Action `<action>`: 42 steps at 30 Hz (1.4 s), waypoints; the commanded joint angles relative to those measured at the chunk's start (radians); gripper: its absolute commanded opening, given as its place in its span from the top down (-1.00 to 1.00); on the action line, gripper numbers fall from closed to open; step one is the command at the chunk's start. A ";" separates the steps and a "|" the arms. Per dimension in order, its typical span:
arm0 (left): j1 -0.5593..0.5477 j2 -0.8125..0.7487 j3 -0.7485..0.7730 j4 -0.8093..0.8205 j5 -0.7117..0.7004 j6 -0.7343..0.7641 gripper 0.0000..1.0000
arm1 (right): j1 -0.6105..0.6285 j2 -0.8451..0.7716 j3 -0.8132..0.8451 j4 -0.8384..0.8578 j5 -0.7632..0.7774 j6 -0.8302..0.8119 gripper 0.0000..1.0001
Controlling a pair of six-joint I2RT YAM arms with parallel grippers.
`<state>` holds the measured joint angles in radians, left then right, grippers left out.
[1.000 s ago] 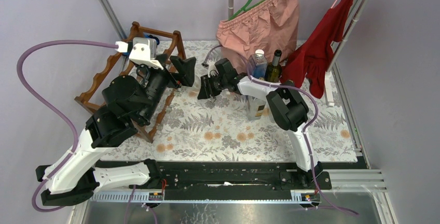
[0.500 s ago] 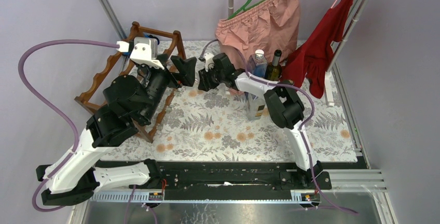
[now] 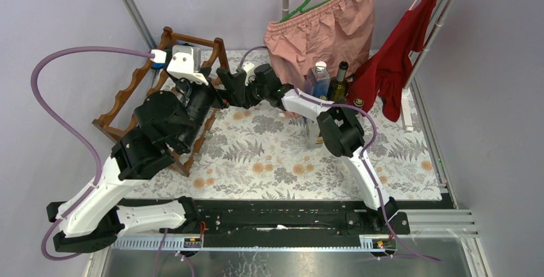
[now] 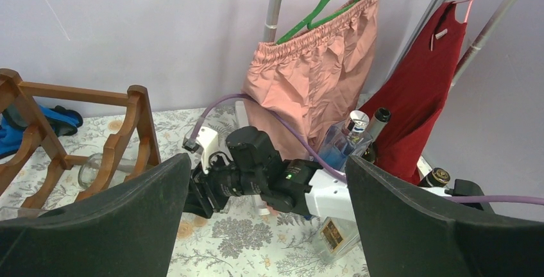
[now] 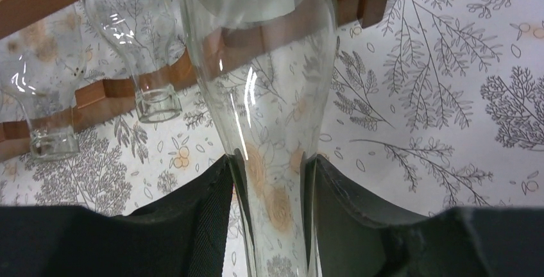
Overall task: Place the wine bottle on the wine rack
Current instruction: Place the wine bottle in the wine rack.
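My right gripper [image 5: 272, 161] is shut on the neck of a clear glass wine bottle [image 5: 263, 65], whose body points toward the wine rack [image 5: 96, 91]. The reddish-brown rack [image 3: 125, 94] stands at the back left. Two other clear bottle necks [image 5: 154, 97] poke out of it. From above, the right gripper [image 3: 232, 88] sits right beside the rack's near end, and the clear bottle itself is hard to make out. My left gripper [image 4: 266, 160] hangs open just before it, nothing between its fingers, looking at the right arm.
A blue-tinted bottle [image 3: 319, 77], a dark green bottle [image 3: 340, 81] and a square labelled bottle [image 3: 314, 133] stand at the back right. Pink shorts [image 3: 321, 27] on a green hanger and a red garment [image 3: 398, 52] hang behind them. A floral cloth [image 3: 282, 155] covers the table.
The right arm has carried the bottle a little toward the back, still by the rack's near end beside the left gripper. The left arm shifted only slightly.
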<state>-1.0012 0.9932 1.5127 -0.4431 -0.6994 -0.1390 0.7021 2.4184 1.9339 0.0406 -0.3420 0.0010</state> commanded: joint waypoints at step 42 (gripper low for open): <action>0.004 -0.017 0.012 -0.047 -0.038 0.004 -0.94 | 0.013 0.053 0.121 0.029 -0.015 -0.354 -0.65</action>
<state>-1.0012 0.9894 1.5215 -0.4625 -0.6971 -0.1261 0.7189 2.4718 2.0262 -0.0399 -0.3569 -0.3477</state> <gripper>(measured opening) 0.971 0.829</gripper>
